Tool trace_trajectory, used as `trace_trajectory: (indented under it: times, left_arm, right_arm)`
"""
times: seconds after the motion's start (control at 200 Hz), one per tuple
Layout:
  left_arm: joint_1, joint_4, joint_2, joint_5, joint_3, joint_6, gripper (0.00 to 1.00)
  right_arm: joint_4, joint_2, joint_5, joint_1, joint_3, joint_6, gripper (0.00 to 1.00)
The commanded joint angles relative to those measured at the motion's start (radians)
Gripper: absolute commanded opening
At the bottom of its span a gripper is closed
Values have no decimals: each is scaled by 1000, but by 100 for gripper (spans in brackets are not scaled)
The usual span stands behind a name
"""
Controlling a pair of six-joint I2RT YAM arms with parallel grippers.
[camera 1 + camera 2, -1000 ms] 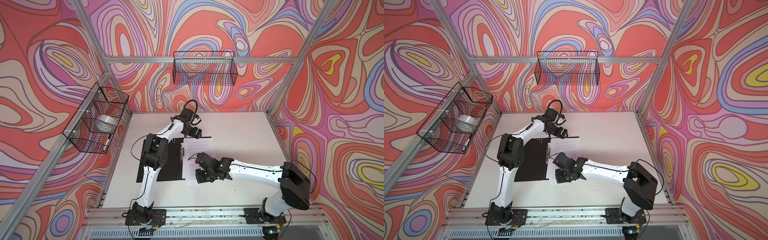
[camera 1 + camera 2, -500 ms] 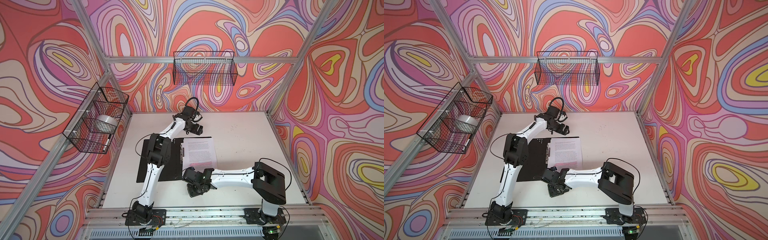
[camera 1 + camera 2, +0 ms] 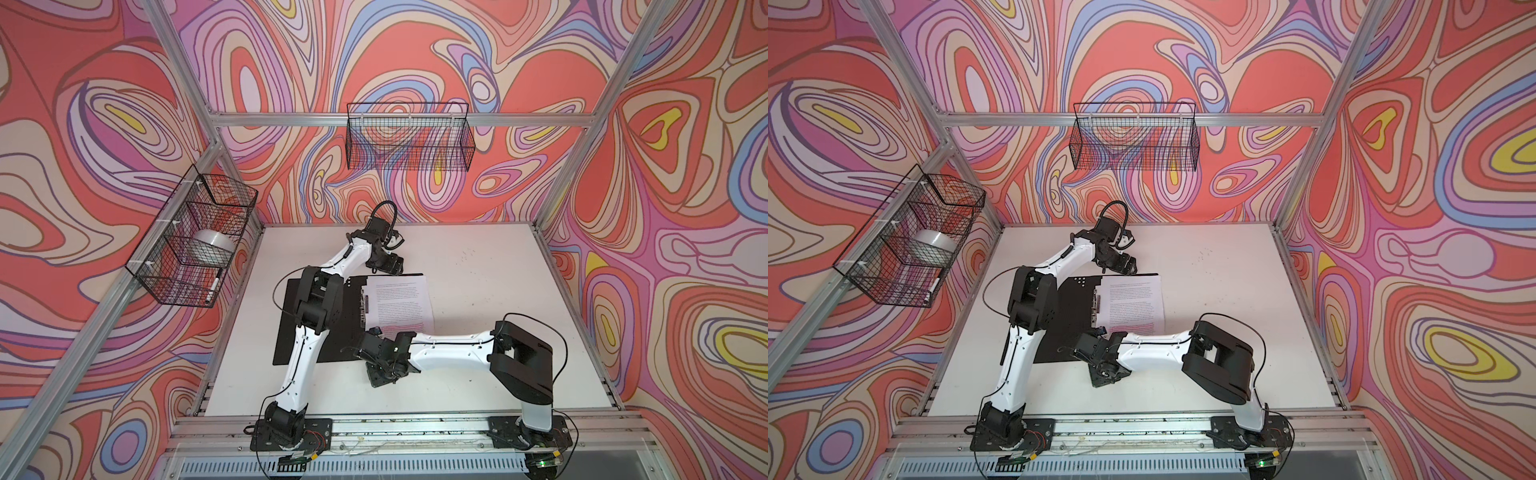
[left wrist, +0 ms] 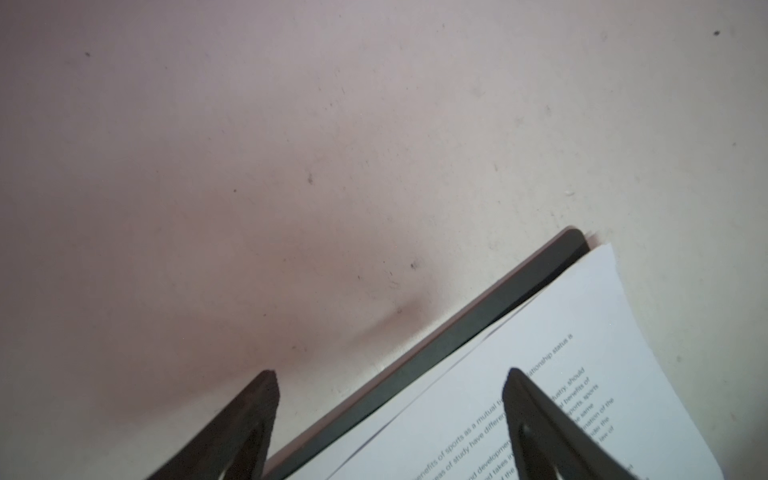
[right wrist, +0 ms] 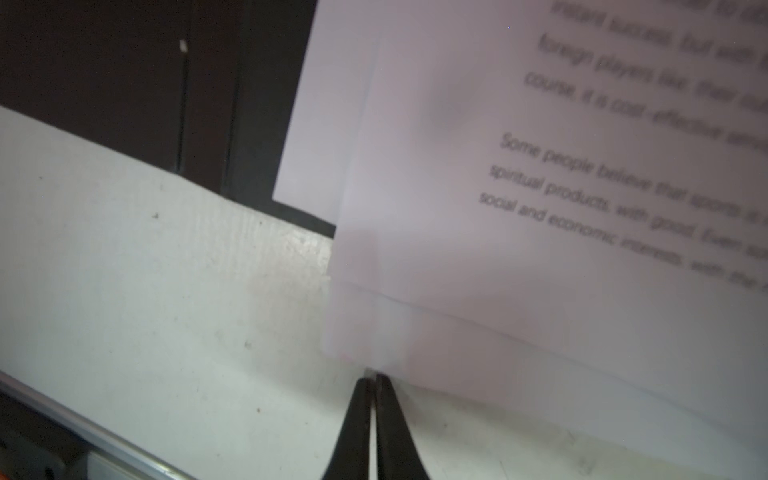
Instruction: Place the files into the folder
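Right wrist view: the right gripper [image 5: 372, 380] has its two dark fingers pressed together. Their tips meet the near corner of the files [image 5: 540, 249]; I cannot tell whether a sheet is caught between them. The blurred print reads "Some people believe that sports", "spiritual products, with good" and "social and economic interests". The sheets lie partly on the black inside of the open folder [image 5: 124, 83] and overhang its edge onto the white table [image 5: 166, 291].

In the left wrist view the left gripper [image 4: 391, 373] has its fingers wide apart, one above the table and one above the page, with the folder's far edge showing between them. "of sports as a mutual" is legible there.

In both top views the files [image 3: 399, 303] lie on the folder's right half, beside its metal clip [image 3: 365, 307], with pink-highlighted lines low on the page.
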Motion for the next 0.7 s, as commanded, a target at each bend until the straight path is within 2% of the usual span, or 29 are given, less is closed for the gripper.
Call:
trace_trajectory:
  times: [0.0,0.25,0.696]
  left_arm:
    - [0,-23,14,18,-12,-1,82]
    - [1,-16,-6,31,-63,9,75]
    - [3,-12,-41,33,-129,25,71]
  right_arm:
    - [-53,57,61,-19,17,-33,7]
    - [-49,64,67,-59,44,-74,7]
    - [-35,94,35,-78,89,-116,7]
